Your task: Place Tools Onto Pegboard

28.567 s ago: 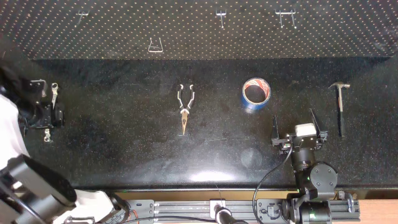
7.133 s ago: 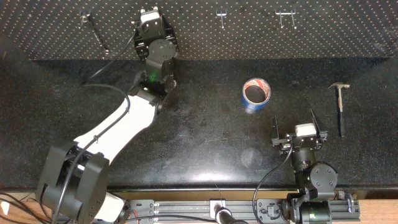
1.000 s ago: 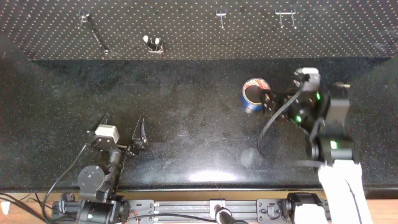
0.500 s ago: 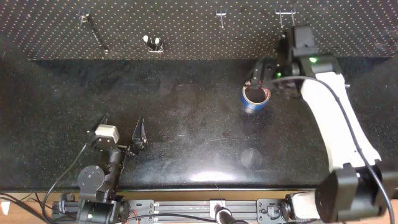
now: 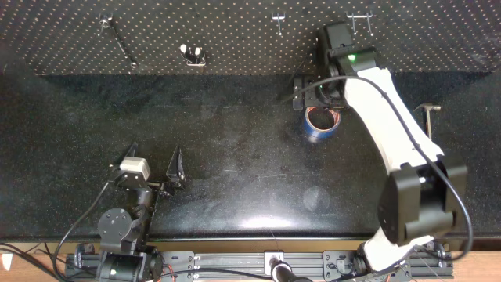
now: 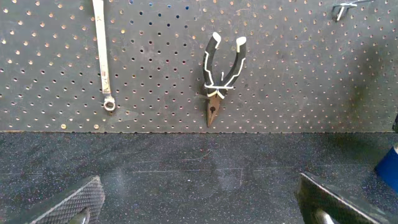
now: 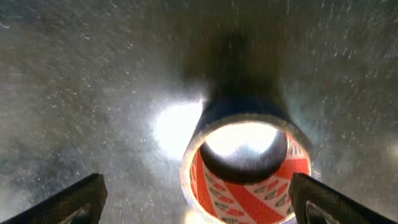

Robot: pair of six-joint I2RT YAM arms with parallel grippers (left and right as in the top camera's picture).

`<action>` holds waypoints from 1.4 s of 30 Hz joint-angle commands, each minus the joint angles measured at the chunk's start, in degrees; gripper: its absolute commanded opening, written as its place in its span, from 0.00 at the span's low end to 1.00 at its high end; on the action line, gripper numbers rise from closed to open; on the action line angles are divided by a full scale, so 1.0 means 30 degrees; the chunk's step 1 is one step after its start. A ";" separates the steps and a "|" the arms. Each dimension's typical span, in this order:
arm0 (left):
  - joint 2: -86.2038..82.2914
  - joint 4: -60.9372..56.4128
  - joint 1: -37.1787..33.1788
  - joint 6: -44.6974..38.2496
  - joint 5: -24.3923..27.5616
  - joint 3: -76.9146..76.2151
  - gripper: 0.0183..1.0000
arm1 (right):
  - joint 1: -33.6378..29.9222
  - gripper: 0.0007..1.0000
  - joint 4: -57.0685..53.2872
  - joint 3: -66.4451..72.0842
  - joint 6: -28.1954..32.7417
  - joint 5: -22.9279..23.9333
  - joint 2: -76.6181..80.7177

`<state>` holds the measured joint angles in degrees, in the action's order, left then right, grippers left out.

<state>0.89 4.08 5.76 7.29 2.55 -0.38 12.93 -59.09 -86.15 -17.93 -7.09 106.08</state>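
A roll of tape (image 5: 322, 123) with a blue outside stands on the black table. My right gripper (image 5: 317, 92) hangs open right above it, and the roll (image 7: 245, 165) sits between the two spread fingers in the right wrist view. A wrench (image 5: 119, 41) and black-handled pliers (image 5: 192, 53) hang on the pegboard (image 5: 235, 31); the pliers (image 6: 222, 68) and wrench (image 6: 101, 50) are also in the left wrist view. A hammer (image 5: 429, 108) lies at the far right, partly hidden by the right arm. My left gripper (image 5: 153, 167) rests open near the front left, holding nothing.
Two bare hooks (image 5: 278, 19) (image 5: 359, 19) stick out of the pegboard above the tape. The pegboard's lower edge runs just behind the right gripper. The right arm stretches across the right side of the table.
The right arm has swung down and to the left, from beside the tape to right over it, with its fingers open. The left arm has moved back from the pegboard.
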 commanded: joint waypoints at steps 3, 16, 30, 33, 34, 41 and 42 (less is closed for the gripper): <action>-0.0233 0.0146 -0.0044 -0.0248 -0.0204 0.0022 0.99 | 0.0510 0.96 -0.2164 -0.3344 -0.2113 0.1020 0.2419; -0.0233 0.0146 -0.0044 -0.0248 -0.0204 0.0022 0.99 | 0.0918 0.96 -0.2922 -0.3541 -0.5304 0.1217 0.3592; -0.0233 0.0146 -0.0044 -0.0248 -0.0204 0.0022 0.99 | 0.0933 0.96 -0.1719 -0.3541 -0.5450 0.1661 0.5894; -0.0233 0.0153 -0.0044 -0.0248 -0.0204 0.0022 0.99 | 0.0933 0.96 -0.1705 -0.3541 -0.5472 0.1661 0.6258; -0.0233 0.0146 -0.0044 -0.0248 -0.0204 0.0022 0.99 | 0.0933 0.96 -0.1705 -0.3541 -0.5530 0.1661 0.6331; -0.0233 0.0146 -0.0044 -0.0248 -0.0204 0.0022 1.00 | 0.0933 0.96 -0.2025 -0.3541 -0.5668 0.1661 0.6717; -0.0233 0.0146 -0.0044 -0.0248 -0.0204 0.0022 0.99 | 0.0933 0.96 -0.2069 -0.3541 -0.5668 0.1661 0.6717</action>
<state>0.89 4.08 5.76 7.29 2.55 -0.38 15.49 -64.66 -96.12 -33.85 -3.46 124.62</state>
